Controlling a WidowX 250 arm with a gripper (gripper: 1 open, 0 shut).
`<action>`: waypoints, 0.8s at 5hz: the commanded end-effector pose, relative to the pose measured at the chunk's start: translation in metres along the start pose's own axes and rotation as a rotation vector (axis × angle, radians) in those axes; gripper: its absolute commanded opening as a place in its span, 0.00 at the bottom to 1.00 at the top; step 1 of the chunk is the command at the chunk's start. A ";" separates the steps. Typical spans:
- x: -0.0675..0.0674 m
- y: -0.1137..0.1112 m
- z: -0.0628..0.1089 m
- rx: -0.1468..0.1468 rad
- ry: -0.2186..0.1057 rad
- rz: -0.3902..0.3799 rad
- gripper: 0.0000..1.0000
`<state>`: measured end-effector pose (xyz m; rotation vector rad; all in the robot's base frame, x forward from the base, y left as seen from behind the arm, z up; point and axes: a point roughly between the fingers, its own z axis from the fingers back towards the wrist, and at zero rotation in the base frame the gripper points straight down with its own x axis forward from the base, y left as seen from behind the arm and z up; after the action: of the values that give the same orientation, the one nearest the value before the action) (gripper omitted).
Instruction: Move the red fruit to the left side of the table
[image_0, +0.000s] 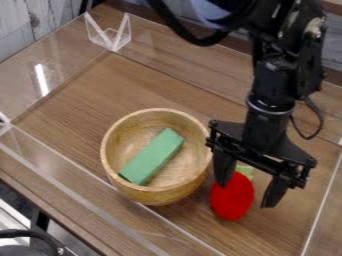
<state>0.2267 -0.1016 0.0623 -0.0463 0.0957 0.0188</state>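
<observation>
The red fruit (233, 199) is a small matte red toy with a bit of green at its top. It rests on the brown wood-grain table (160, 85), just right of the wooden bowl, near the front right. My gripper (253, 189) points straight down over it, open, with one black finger (222, 174) on the fruit's left and the other on its right. The fruit sits low between the spread fingers, partly hidden by them. I cannot tell if a finger touches it.
A round light wooden bowl (134, 135) with a green rectangular block (151, 155) inside stands at the front middle. Low clear acrylic walls (60, 60) ring the tabletop. A clear folded stand (107, 32) sits at the far left corner.
</observation>
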 end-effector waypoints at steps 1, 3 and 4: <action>0.005 0.004 0.002 -0.002 -0.028 0.012 1.00; 0.005 0.003 0.001 -0.002 -0.042 0.017 1.00; 0.004 0.002 0.000 -0.001 -0.050 0.016 1.00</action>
<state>0.2274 -0.0983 0.0553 -0.0384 0.0771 0.0431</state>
